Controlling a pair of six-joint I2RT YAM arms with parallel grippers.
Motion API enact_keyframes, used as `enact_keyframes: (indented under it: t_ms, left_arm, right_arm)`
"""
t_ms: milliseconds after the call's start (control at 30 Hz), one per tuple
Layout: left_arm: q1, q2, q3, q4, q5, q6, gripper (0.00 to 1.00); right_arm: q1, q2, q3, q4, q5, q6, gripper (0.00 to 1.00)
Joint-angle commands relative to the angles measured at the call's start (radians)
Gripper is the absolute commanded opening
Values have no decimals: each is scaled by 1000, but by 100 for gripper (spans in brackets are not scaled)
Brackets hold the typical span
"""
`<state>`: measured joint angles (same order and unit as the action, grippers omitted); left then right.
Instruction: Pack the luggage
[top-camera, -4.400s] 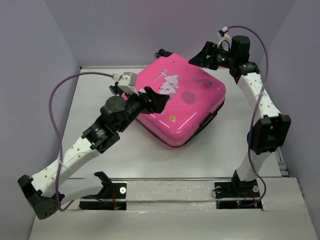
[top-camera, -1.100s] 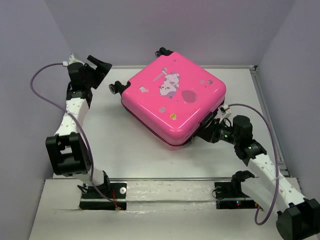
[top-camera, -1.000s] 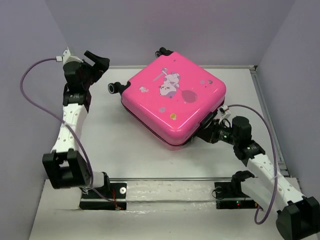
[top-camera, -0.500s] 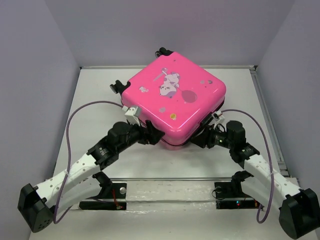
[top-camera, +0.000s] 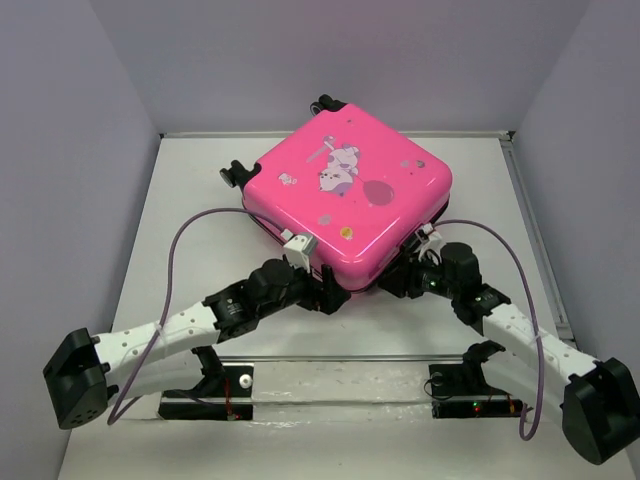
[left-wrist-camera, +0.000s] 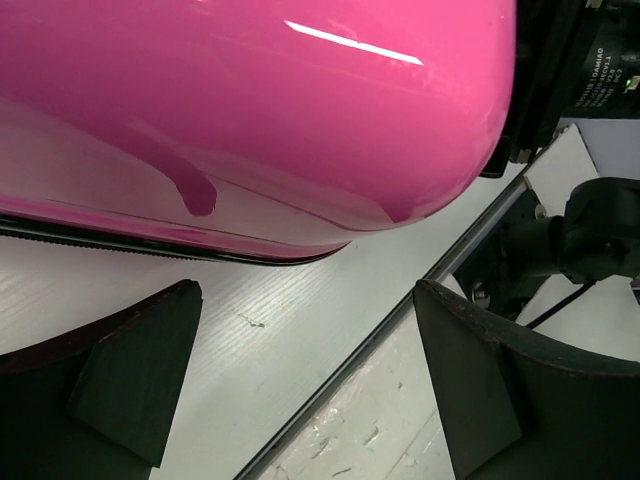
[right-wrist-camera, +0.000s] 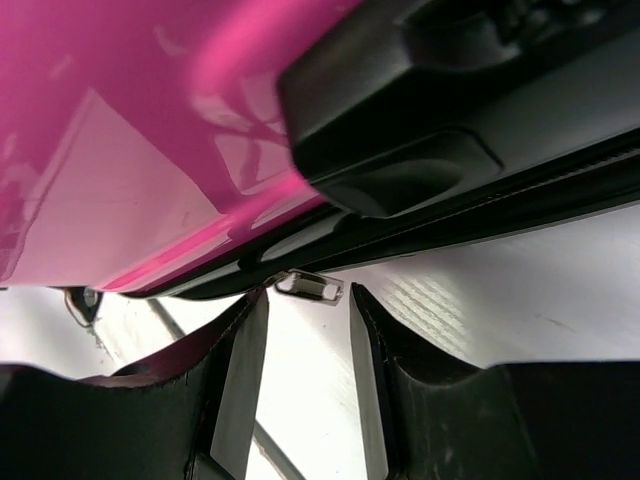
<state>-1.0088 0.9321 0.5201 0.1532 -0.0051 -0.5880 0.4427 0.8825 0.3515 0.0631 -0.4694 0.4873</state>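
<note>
Luggage lies shut, its near corner just ahead of both grippers. Left gripper is spread wide, empty. Right gripper is narrowly parted, with the zip pull at its tips, ungripped. Zip step judged in hand; next, the pull is to be pinched squarely.

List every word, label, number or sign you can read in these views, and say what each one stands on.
"DAMIAO": white print, seen sideways in the left wrist view, on the black housing of the right arm. The smaller lines beside it are too small to read.
The luggage: only a cartoon print and small stickers, with no words that can be read.
Nothing else legible shows in any view.
</note>
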Motion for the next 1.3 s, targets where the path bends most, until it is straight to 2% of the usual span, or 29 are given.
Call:
enact_keyframes:
  t_ms: [0, 133, 267, 633, 733, 800, 867, 1133, 1233, 1267]
  left_arm:
    - [-13, 34, 21, 105, -27, 14, 99]
    - [-14, 50, 23, 120, -33, 20, 99]
    - [-14, 82, 23, 141, -39, 19, 99]
    - [-16, 134, 40, 197, -39, 16, 98]
    - [-16, 140, 46, 201, -39, 17, 98]
    - [-16, 140, 49, 207, -42, 14, 98]
    - [-16, 143, 54, 220, -45, 11, 98]
    - [-14, 185, 148, 256, -122, 40, 97]
    - [-11, 237, 228, 253, -150, 65, 96]
    - [-8, 267, 268, 250, -156, 71, 96]
  right_arm:
    - [30, 30, 30, 58, 89, -30, 43]
    - [41, 56, 43, 81, 103, -27, 41]
    - [76, 55, 58, 86, 143, -21, 35]
    - [129, 84, 86, 70, 241, -58, 32]
    - [139, 85, 87, 69, 277, -55, 23]
    - [148, 82, 84, 70, 296, -55, 10]
    - [162, 67, 81, 70, 313, -49, 7]
    - [342, -23, 28, -51, 362, 3, 7]
    - [444, -62, 14, -126, 373, 54, 7]
    - [511, -66, 20, -162, 389, 80, 7]
